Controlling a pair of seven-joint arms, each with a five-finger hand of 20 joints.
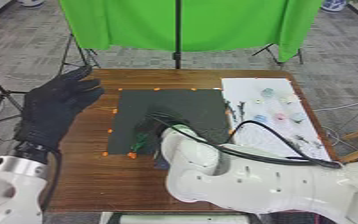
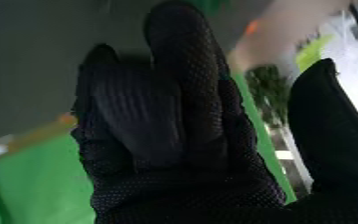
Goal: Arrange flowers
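Head view: L hand [image 1: 55, 102] is up over the L side of the table [image 1: 82, 175], nr its far L corner, fingers loosely extended & nothing in its hold. R arm [image 1: 246, 175] comes in over the near R part of the table, w/ R hand [image 1: 168, 120] low over the black mat [image 1: 144, 107], partly hidden by the arm. Green sprig [image 1: 140, 142] lies on the mat just beside R hand, toward the mat's near L corner; can't tell if they touch.

R wrist view: R hand [image 2: 193, 150] is part open, some fingers fairly straight, one folded twd the palm, thumb [image 2: 322, 120] well apart. Can't tell if it has hold of anything.

White sheet [image 1: 246, 90] is on the R side of the table, w/ pale blue flower [image 1: 260, 118] & pink flower [image 1: 279, 117] side by side, plus dark sprigs [image 1: 241, 109] along its L edge. Orange tape [image 1: 132, 155] bits sit round the mat. Green backdrop [image 1: 122, 25] hangs beyond the table.
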